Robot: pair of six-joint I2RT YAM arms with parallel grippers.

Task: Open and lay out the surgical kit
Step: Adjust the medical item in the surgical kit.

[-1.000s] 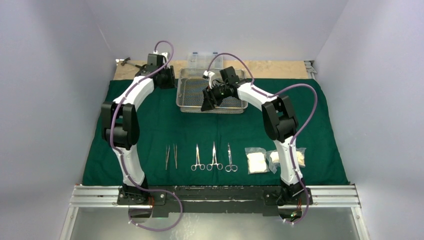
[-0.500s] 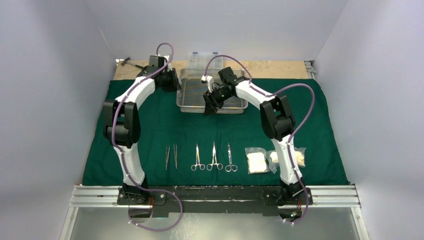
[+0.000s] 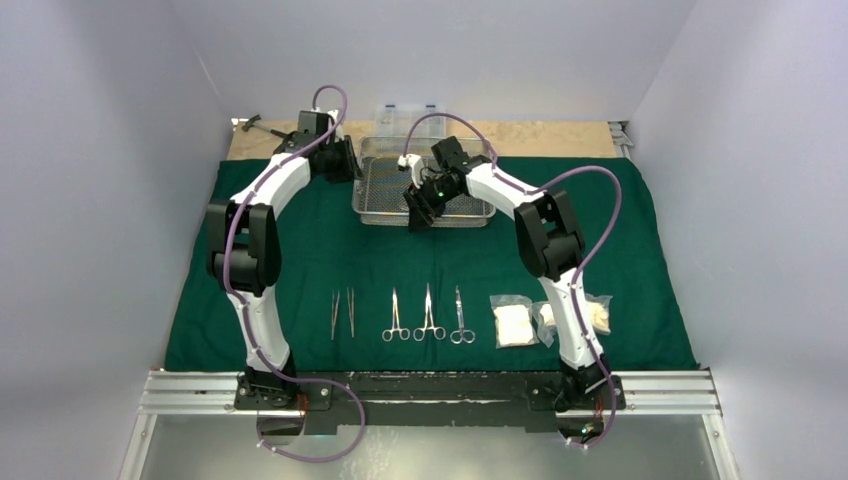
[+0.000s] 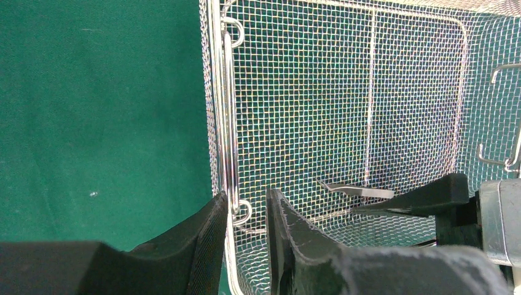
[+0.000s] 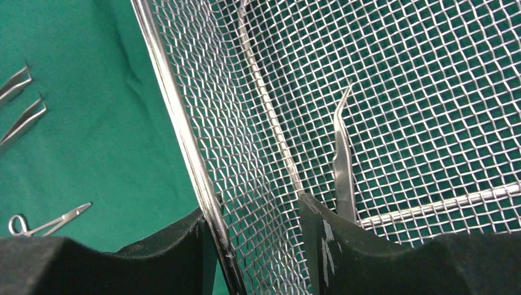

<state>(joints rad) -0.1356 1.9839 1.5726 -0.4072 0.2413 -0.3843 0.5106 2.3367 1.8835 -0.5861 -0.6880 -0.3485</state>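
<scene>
Your left gripper (image 4: 246,196) stands narrow, its fingers astride the left end wall of the wire-mesh tray (image 4: 399,92). The finger outside the tray touches the wire drop handle (image 4: 228,123). The finger inside sits well above the mesh floor, so nothing is pinched.

Your right gripper (image 5: 252,206) has its jaws well apart, astride the tray's near wall. The rim lies against the finger outside the tray. The finger inside sits at the end of the bent-tip tweezers (image 5: 341,153) lying on the mesh; you cannot tell whether it touches them. Neither gripper holds anything.

The tray rests at the far middle of the dark green cloth (image 3: 300,240). Along the cloth's near part lie the straight tweezers (image 3: 343,313), three ring-handled instruments (image 3: 430,316) and the gauze packets (image 3: 515,323), these last partly behind your right arm.
</scene>
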